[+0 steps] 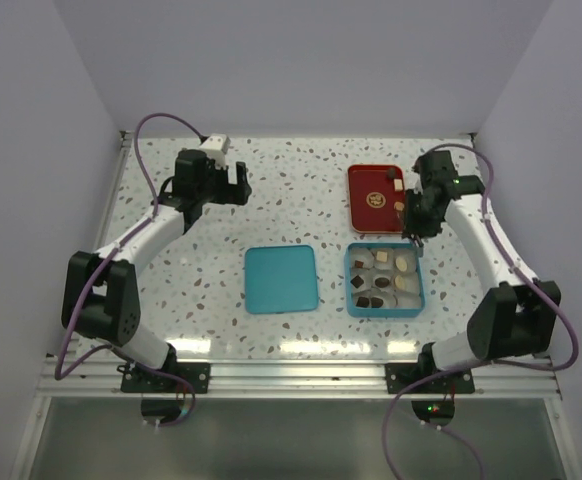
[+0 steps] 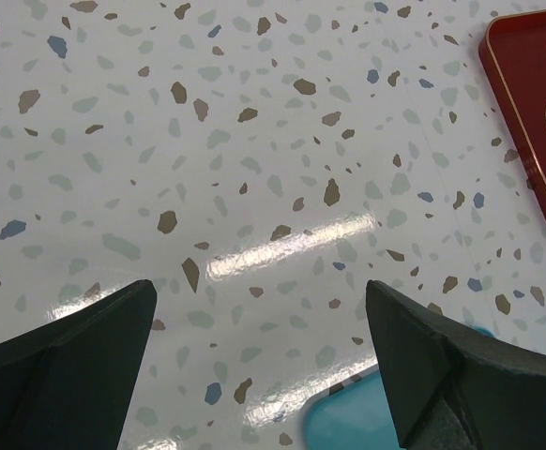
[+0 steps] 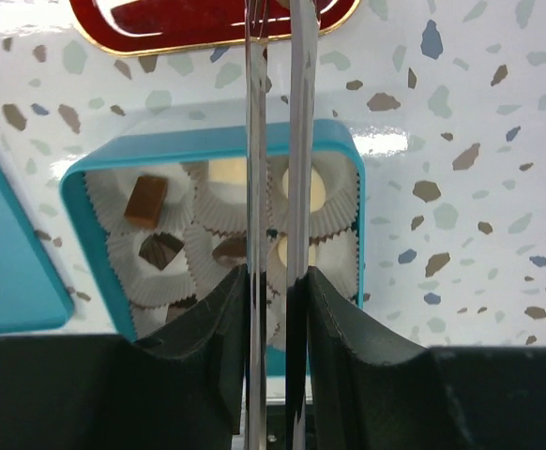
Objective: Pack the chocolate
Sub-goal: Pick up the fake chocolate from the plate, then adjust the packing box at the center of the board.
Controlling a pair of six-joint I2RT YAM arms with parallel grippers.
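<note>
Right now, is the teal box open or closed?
Open: the teal box shows paper cups and chocolates inside, and its lid lies flat beside it.

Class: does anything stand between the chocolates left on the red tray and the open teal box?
Nothing visible. The chocolates lie on the red tray just behind the teal box; its lid lies apart to the left.

Right end effector (image 1: 414,238) hangs over box (image 1: 386,312) rim; central tabletop (image 1: 301,205) open.

A teal lid (image 1: 281,279) is laid on the speckled counter (image 1: 271,190). A red tray (image 1: 363,180) is set beyond a teal box (image 1: 386,312).
</note>
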